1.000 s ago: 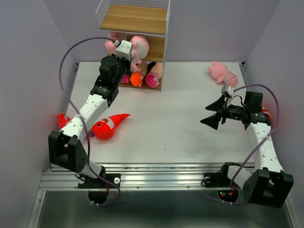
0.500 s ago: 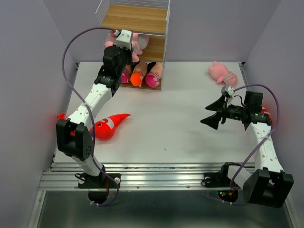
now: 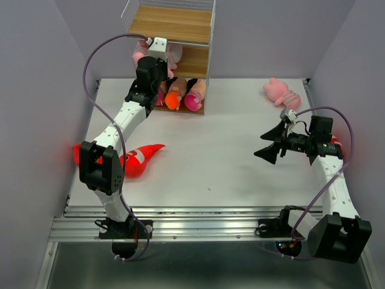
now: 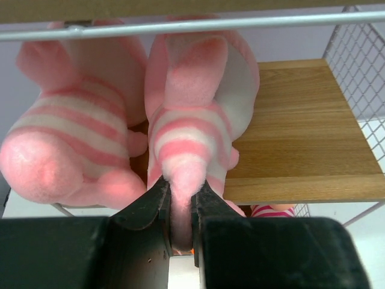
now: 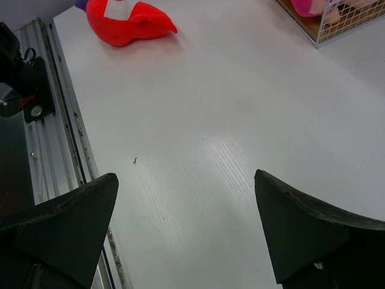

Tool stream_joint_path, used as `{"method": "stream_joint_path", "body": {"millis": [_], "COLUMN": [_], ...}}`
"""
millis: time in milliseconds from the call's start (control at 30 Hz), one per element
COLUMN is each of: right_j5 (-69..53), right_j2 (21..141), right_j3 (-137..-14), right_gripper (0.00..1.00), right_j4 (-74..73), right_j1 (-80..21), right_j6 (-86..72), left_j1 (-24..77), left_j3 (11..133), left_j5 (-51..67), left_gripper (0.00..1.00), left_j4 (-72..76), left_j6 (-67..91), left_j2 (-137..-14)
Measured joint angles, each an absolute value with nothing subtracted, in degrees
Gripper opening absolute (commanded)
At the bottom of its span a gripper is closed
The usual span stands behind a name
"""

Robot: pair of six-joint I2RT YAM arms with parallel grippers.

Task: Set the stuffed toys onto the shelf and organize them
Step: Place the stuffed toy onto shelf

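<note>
your left fingers (image 4: 147, 208) reach deeper into the shelf (image 4: 301, 132) than a second ago, pinching the pink striped toy (image 4: 195, 114) by its leg just ahead; release looks next. right fingers (image 5: 66, 217) hang spread.

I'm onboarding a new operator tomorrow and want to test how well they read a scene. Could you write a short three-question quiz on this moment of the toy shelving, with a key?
1. True or false: the right gripper is shut.
2. What is the left gripper clamped on? A) nothing B) the leg of a pink striped toy C) a wooden block
3. Fill in: the loose pink toy lies on the ___, not on the shelf.

Key: 1 false, it stands wide open above the table; 2 B; 3 table.
</note>
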State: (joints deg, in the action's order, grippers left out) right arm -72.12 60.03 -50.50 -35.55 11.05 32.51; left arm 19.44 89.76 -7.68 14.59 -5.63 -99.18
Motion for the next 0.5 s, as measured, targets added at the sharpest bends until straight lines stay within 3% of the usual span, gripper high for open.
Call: {"method": "stream_joint_path", "body": {"millis": [500], "right_j5": [-71.55], "right_j2": [60.07], "right_j3": [-50.5], "right_gripper": [1.0], "right_j4": [-35.55], "right_j1": [11.05], "right_j6": [32.51], "left_j1": [18.94], "left_j3": [93.19], "left_j5": [-12.56], "left_gripper": [0.0], "left_j4": [13.78], "left_j6": [-5.45], "left_j2": [-101.71]}}
